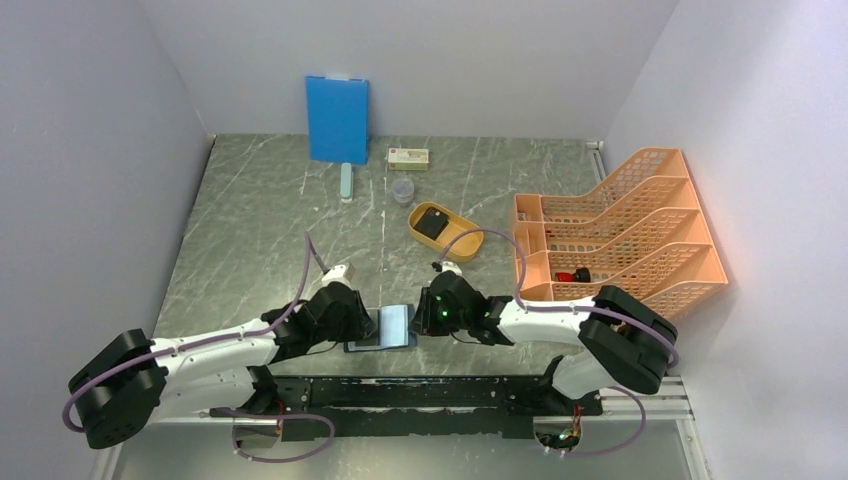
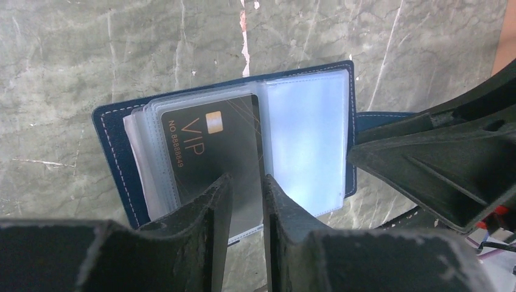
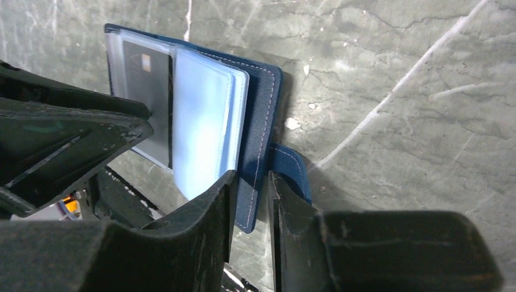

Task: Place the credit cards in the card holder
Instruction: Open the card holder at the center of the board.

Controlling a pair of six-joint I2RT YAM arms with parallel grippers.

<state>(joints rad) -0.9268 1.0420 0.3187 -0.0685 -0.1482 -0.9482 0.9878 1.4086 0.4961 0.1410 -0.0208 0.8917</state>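
This is a robotics lab test cell: two white-and-black jointed robot arms [image 1: 210, 350] [image 1: 560, 325] are bolted to a black metal rail [image 1: 420, 395] at 6 o'clock. The grey marble-patterned tabletop [image 1: 250, 220] is boxed in by bare pale walls [image 1: 420, 50]. Staged props sit on it: an orange plastic mesh file rack [image 1: 640, 230] at 3 o'clock and a bright blue flat board [image 1: 337, 118] at 12 o'clock.
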